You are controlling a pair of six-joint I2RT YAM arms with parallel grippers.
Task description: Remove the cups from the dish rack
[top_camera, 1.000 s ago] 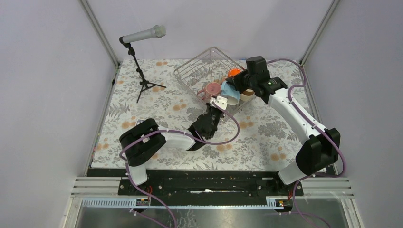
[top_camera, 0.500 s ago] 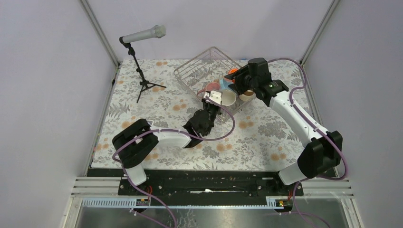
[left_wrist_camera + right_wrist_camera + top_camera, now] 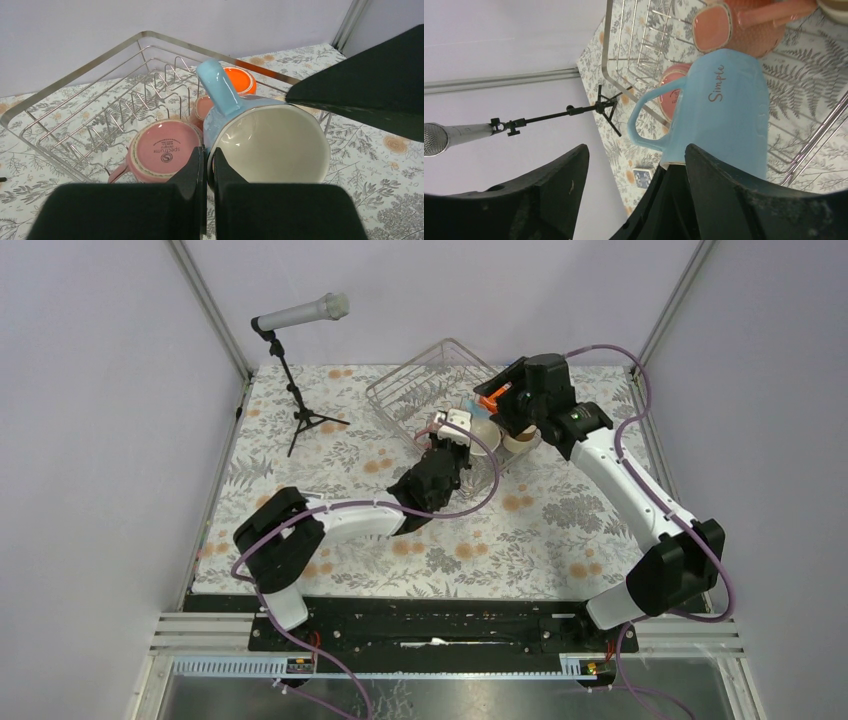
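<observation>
Floral tablecloth [image 3: 330, 455] runs under both arms, and nearest me my left gripper [image 3: 206, 155] is pinched tight on the rim of the light blue mug [image 3: 260, 135], holding it tipped over the dish rack [image 3: 70, 79]. Behind it the salmon-pink mug [image 3: 162, 150] sits in the rack, base toward my camera, with the orange mug [image 3: 239, 80] beyond. My right gripper [image 3: 636, 147] hovers close by that held mug, fingers spread wide and gripping nothing.

Shiny bare-metal wire dish rack [image 3: 75, 76], smooth, glossy glazed light blue mug [image 3: 265, 135], and matt, floral-printed worktop [image 3: 330, 470] of cloth-like appearance.
</observation>
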